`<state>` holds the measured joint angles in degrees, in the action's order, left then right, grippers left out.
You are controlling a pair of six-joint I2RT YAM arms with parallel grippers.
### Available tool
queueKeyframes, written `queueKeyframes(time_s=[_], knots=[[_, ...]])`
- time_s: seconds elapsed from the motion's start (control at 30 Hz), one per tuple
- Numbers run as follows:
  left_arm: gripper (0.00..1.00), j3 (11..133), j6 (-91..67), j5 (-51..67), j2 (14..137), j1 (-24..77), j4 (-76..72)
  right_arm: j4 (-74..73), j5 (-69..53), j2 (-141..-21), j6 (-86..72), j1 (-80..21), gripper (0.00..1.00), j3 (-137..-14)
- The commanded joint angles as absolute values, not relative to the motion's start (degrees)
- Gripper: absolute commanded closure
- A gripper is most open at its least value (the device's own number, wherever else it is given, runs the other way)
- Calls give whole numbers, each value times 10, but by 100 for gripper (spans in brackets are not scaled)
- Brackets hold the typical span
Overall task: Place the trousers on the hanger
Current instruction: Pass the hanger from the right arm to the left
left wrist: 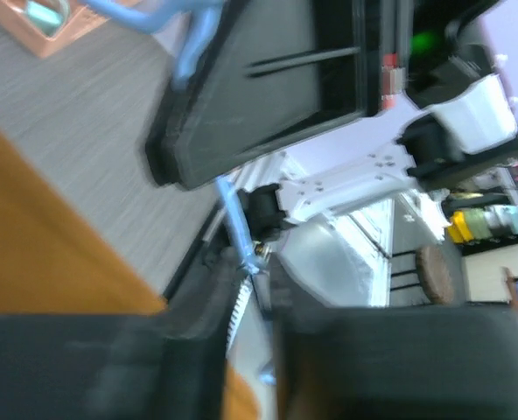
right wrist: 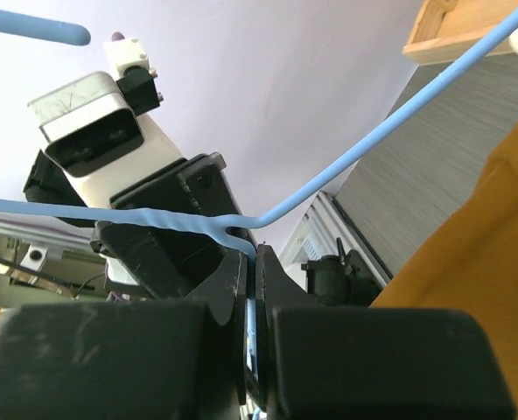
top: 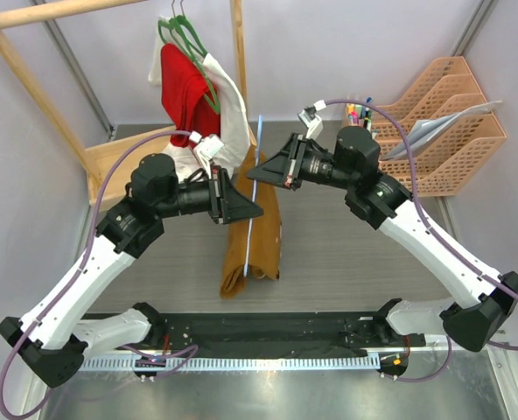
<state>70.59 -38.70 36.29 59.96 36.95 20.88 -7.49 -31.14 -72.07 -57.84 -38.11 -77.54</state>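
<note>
The left arm reaches from the lower left of the top view to the centre, its left gripper (top: pixel 257 210) level and pointing right. The right arm comes in from the lower right, with the right gripper (top: pixel 251 173) pointing left, just above the other.

The right gripper's jaws are clenched on the hanger (top: pixel 248 249), its blue wire pinched between the fingers (right wrist: pixel 215 289). In the blurred left wrist view the left jaws straddle the same wire, slightly parted and not clamped.

The trousers (top: pixel 263 236) hang folded on the hanger above the table (top: pixel 346 254) at centre, under both grippers, and the hanger runs lengthwise over them.

At upper left a wooden rack (top: pixel 238 44) carries a red garment (top: pixel 187 83) and a white garment (top: pixel 231 114) on green hangers (top: pixel 185 35), close behind the left wrist. Orange trays (top: pixel 447 114) stand at upper right. Bare tabletop lies right of the trousers.
</note>
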Motion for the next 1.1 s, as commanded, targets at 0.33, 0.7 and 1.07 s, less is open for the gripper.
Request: queueKeyframes(time_s=[0.33, 0.7, 1.07], knots=[[100, 705, -353, 400, 445, 244, 349, 132, -345, -859, -595, -518, 99, -910], [100, 722, -360, 323, 295, 150, 439, 118, -346, -980, -548, -565, 62, -1053], [100, 775, -484, 366, 275, 22, 451, 80, -321, -950, -510, -532, 14, -1013]])
